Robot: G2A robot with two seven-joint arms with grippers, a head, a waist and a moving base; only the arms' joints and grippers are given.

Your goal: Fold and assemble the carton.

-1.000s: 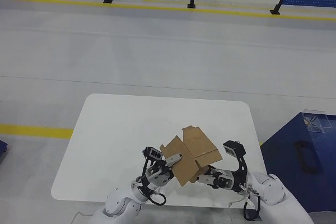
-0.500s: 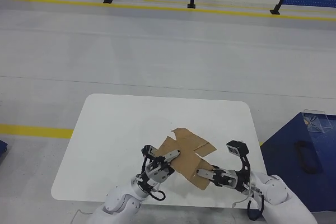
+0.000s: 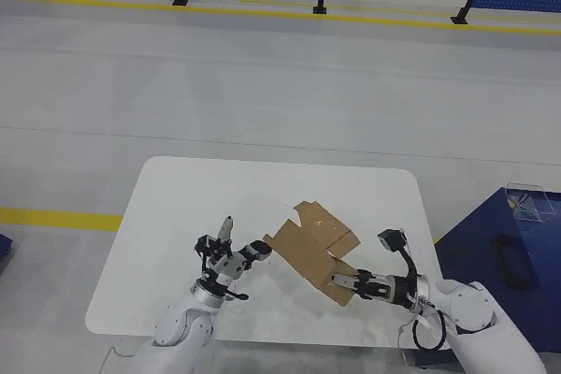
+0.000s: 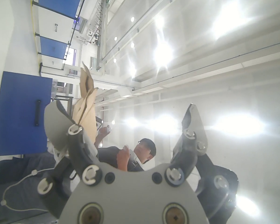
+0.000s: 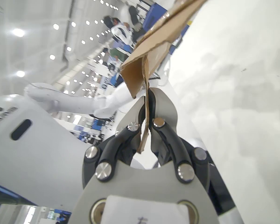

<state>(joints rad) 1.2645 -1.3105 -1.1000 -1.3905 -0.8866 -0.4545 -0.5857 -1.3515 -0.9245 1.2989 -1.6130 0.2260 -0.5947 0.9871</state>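
Note:
A flattened brown carton (image 3: 313, 243) lies tilted over the near middle of the white table (image 3: 206, 196). My right gripper (image 3: 344, 280) is shut on its near flap; in the right wrist view the fingers (image 5: 164, 108) pinch the cardboard edge, and the rest of the carton (image 5: 154, 45) rises away from them. My left gripper (image 3: 243, 239) stands open just left of the carton's left corner, holding nothing. In the left wrist view, the left gripper (image 4: 124, 122) is spread wide and points upward, with the carton (image 4: 86, 96) just behind one finger.
A blue cabinet (image 3: 514, 257) stands close to the table's right edge. The far and left parts of the table top are bare. Both arms sit near the table's front edge.
My left gripper has let go of the carton, opened and drawn back to the left. The carton has flattened and swung lower, still held by the right gripper.

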